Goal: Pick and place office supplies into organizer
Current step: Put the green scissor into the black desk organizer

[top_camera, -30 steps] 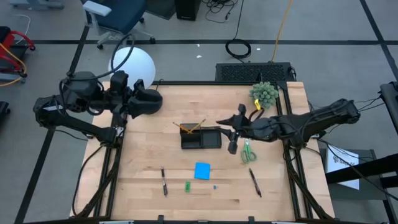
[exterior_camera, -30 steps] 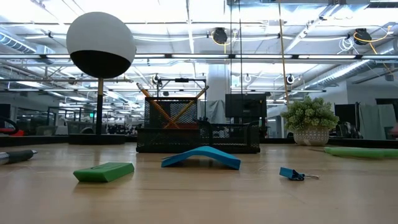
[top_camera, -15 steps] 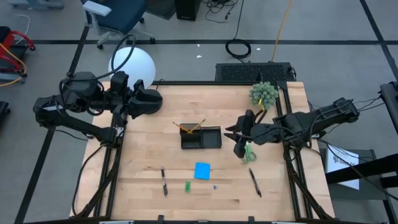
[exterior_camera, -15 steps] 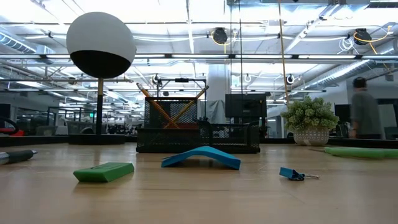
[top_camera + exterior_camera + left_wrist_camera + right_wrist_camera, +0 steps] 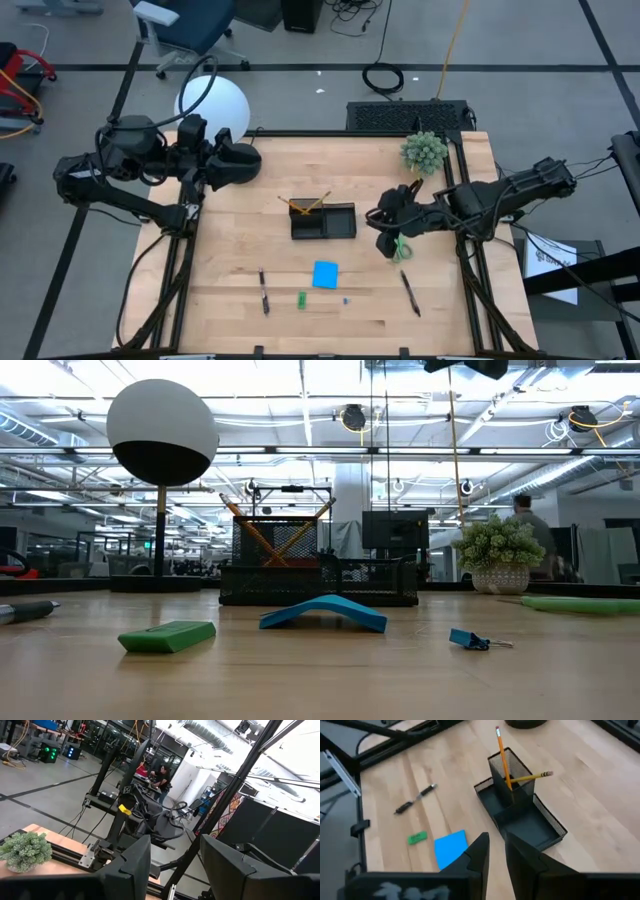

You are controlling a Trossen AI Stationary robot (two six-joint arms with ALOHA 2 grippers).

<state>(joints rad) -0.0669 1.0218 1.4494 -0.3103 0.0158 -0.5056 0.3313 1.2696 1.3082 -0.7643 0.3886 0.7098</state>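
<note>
Two pencils [image 5: 310, 204] stand in the organizer [image 5: 323, 221] | right gripper [image 5: 388, 243] hovers over green scissors [image 5: 401, 246] beside the organizer, fingers [image 5: 477, 851] nearly closed, holding nothing | likely next: widen, descend straight onto handles | left gripper [image 5: 172, 865] waits off tabletop [image 5: 240, 250], fingers parted.

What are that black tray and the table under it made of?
The organizer looks like black wire mesh, probably metal: its walls are see-through grids. The table looks like pale wood with a smooth finish: long plank seams and grain show.
</note>
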